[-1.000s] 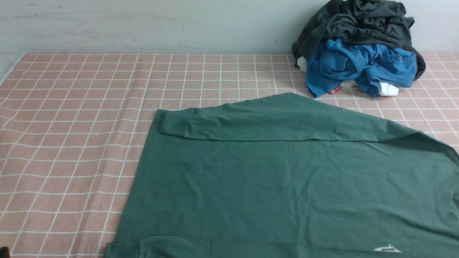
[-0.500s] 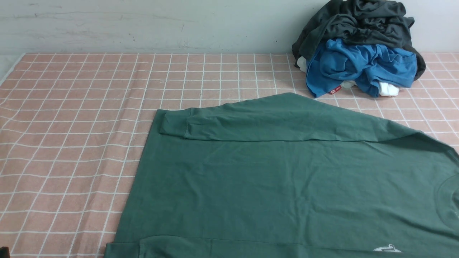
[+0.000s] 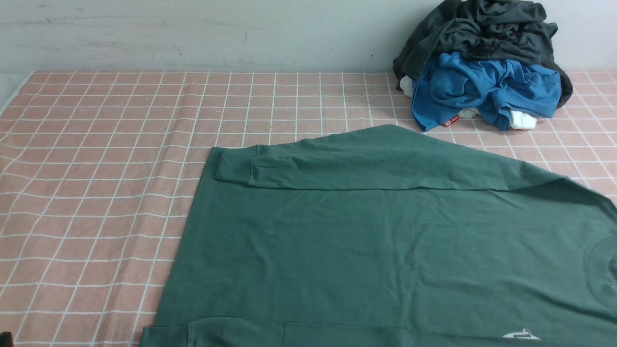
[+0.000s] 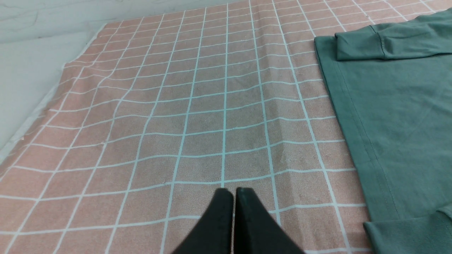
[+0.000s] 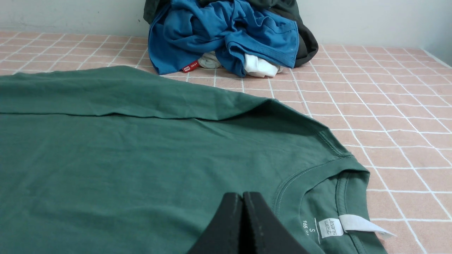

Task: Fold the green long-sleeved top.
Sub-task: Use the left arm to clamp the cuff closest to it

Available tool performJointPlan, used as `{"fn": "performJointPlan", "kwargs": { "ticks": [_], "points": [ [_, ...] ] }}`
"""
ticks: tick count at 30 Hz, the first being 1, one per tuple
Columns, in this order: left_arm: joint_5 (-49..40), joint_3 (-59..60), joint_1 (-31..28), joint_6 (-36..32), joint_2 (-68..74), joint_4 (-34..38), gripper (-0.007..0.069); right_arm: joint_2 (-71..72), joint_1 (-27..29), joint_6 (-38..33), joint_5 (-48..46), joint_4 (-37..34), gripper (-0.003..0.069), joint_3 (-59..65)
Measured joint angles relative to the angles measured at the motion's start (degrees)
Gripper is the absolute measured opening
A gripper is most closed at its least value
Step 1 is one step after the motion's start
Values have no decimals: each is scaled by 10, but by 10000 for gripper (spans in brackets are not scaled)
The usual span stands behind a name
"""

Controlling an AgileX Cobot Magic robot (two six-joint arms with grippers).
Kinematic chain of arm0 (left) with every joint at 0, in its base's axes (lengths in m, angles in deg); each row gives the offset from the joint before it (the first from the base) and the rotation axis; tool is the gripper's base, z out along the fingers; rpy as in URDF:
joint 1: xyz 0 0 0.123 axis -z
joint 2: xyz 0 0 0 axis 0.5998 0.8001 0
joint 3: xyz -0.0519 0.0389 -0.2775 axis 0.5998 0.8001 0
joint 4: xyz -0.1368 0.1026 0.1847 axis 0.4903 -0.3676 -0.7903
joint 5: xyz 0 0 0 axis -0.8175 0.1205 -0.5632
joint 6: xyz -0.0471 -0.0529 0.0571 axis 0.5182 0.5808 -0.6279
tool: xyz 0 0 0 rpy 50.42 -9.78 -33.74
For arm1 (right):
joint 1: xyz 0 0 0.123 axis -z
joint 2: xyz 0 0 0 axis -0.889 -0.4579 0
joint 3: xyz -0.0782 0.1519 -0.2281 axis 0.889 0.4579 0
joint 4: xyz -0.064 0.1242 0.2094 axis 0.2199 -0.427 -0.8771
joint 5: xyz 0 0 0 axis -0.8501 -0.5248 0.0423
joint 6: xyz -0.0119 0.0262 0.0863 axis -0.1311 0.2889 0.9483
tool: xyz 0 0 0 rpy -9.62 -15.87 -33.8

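Note:
The green long-sleeved top lies flat on the pink checked cloth, its hem to the left and its neckline at the right edge of the front view. Its far sleeve is folded across the body, cuff toward the hem. A near cuff lies at the hem's near corner. My left gripper is shut and empty above bare cloth, left of the hem. My right gripper is shut and empty above the top, beside the neckline with its white label. Neither gripper shows in the front view.
A heap of clothes stands at the back right against the wall: a charcoal-grey garment over a bright blue one with a red tag, and something white beneath. The checked cloth ends near the left edge.

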Motion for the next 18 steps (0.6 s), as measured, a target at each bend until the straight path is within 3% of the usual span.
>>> {"fn": "performJointPlan", "kwargs": {
  "ticks": [18],
  "points": [
    [0, 0, 0, 0, 0, 0, -3, 0, 0, 6, 1, -27, -8, 0]
  ]
}}
